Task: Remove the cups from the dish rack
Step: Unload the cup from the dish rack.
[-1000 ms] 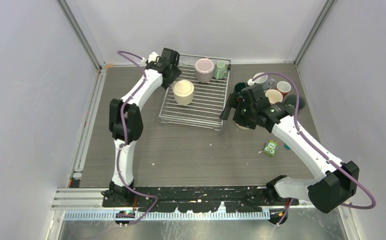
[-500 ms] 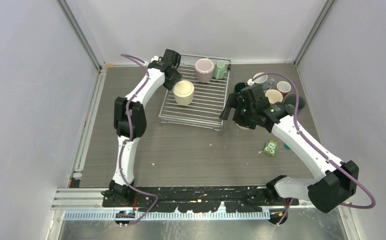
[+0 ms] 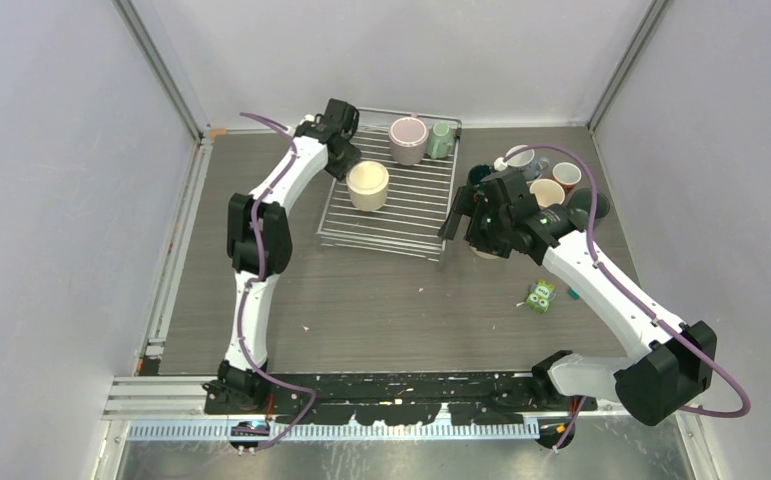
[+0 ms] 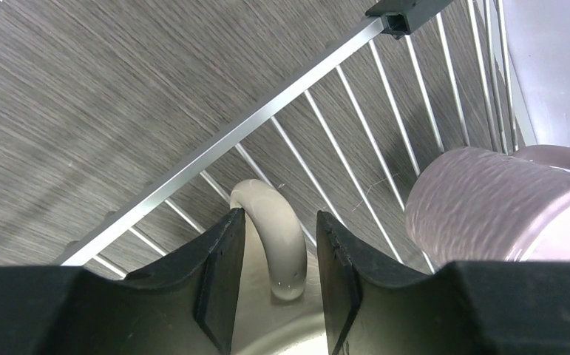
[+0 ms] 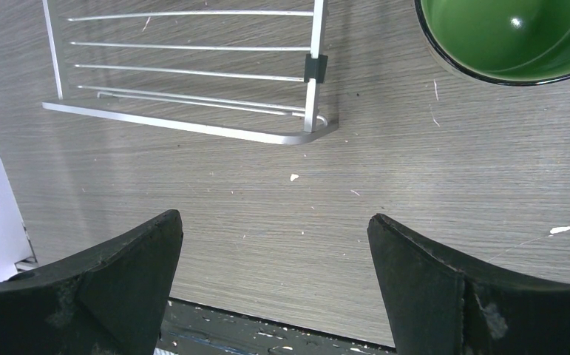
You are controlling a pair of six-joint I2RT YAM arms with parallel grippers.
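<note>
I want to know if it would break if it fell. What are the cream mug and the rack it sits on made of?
The cream mug looks like glazed ceramic: its handle is smooth, thick and softly shiny. It would probably chip or break if dropped. The rack looks like bare silvery metal: thin straight bars that catch the light.

Cream cup (image 3: 367, 185) (upside down) sits on dish rack (image 3: 401, 225)
</note>
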